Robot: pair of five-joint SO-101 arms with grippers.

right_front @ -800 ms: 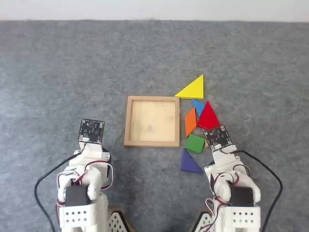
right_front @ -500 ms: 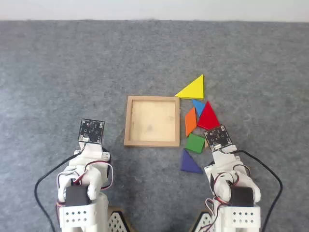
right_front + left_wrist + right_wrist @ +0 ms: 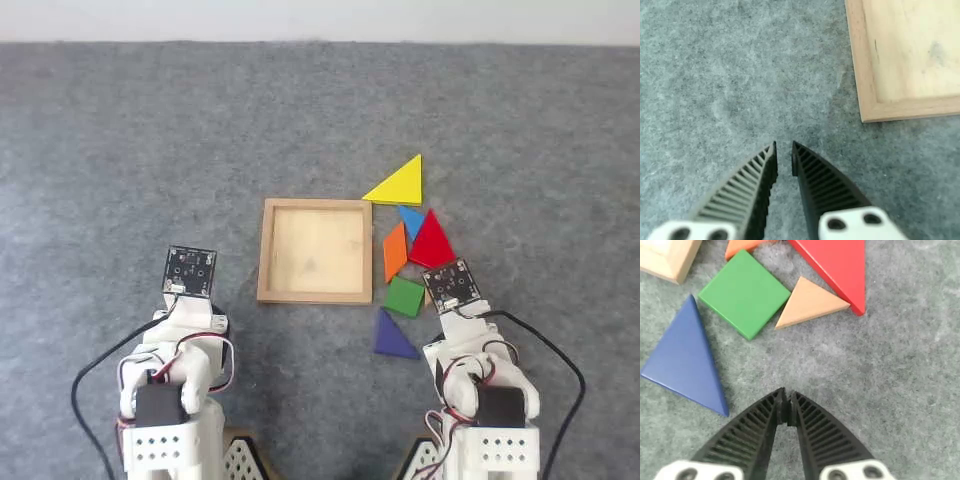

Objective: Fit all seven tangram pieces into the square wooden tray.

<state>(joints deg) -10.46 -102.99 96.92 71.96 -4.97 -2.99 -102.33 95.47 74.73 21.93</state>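
Found nearest: left gripper [image 3: 783, 146] narrowly parted, right gripper [image 3: 788, 392] pressed together, over grey felt desk [image 3: 120, 150]. Beyond: dark blue wooden triangle [image 3: 687, 357], green square [image 3: 744, 292], tan triangle [image 3: 807, 302], red triangle [image 3: 835, 265], all beside square wooden tray [image 3: 315, 293]. Farthest: yellow triangle [image 3: 402, 184].

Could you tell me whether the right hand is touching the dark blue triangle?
Apart. The right wrist view shows grey carpet between the right hand and the dark blue triangle.
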